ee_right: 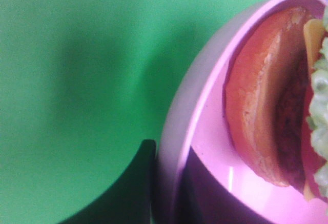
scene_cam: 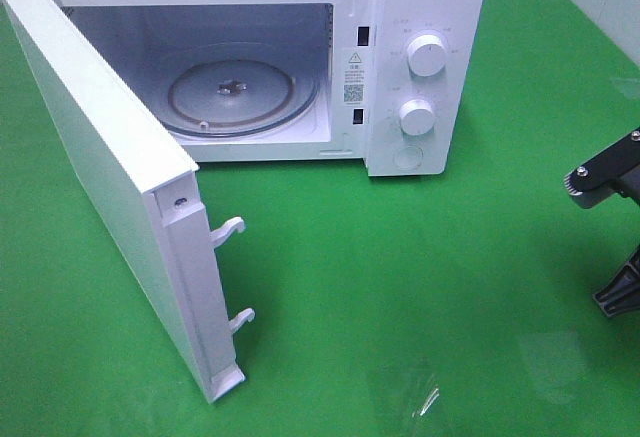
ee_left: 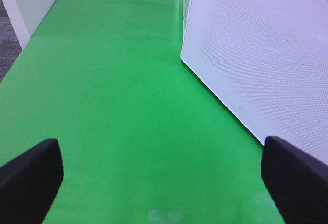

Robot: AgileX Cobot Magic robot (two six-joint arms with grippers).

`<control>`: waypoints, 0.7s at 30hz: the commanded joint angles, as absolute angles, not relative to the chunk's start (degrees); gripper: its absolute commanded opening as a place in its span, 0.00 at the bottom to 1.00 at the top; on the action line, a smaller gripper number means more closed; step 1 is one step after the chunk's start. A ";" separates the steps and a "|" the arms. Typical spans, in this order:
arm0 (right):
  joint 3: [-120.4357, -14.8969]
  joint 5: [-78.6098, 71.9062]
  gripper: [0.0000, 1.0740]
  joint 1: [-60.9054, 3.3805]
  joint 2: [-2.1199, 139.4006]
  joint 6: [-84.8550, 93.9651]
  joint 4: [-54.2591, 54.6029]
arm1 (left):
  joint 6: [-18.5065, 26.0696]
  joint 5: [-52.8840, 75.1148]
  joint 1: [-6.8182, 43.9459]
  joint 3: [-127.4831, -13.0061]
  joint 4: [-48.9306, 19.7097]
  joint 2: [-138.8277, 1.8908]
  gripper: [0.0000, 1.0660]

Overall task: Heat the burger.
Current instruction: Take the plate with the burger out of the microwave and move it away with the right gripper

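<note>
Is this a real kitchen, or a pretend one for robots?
Probably a robot test bench, not a real kitchen: a white microwave oven with its door open stands on a plain green cloth-covered table, and a black robot arm reaches in from the side.

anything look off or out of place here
Nothing is spilled or broken. The microwave stands with its door swung wide and only the bare glass turntable inside. The burger sits on the pink plate, its layers seen edge-on in the right wrist view.
</note>
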State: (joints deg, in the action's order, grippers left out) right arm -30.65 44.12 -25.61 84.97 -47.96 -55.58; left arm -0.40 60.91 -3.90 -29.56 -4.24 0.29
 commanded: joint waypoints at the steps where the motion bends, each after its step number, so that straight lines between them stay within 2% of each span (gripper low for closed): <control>1: -31.23 45.49 0.00 -25.38 85.83 -50.08 -59.70 | -0.34 61.08 -3.95 -29.56 -4.35 1.20 0.94; 15: -31.23 41.83 0.00 -25.38 92.42 -57.64 -63.08 | -0.34 61.08 -3.95 -29.56 -4.35 1.20 0.94; 21: -31.23 41.31 0.00 -25.38 94.88 -64.06 -67.67 | -0.34 61.08 -3.95 -29.56 -4.35 1.20 0.94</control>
State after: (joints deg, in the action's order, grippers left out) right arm -30.77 38.79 -25.61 94.54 -61.48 -62.91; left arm -0.40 60.91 -3.90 -29.56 -4.24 0.29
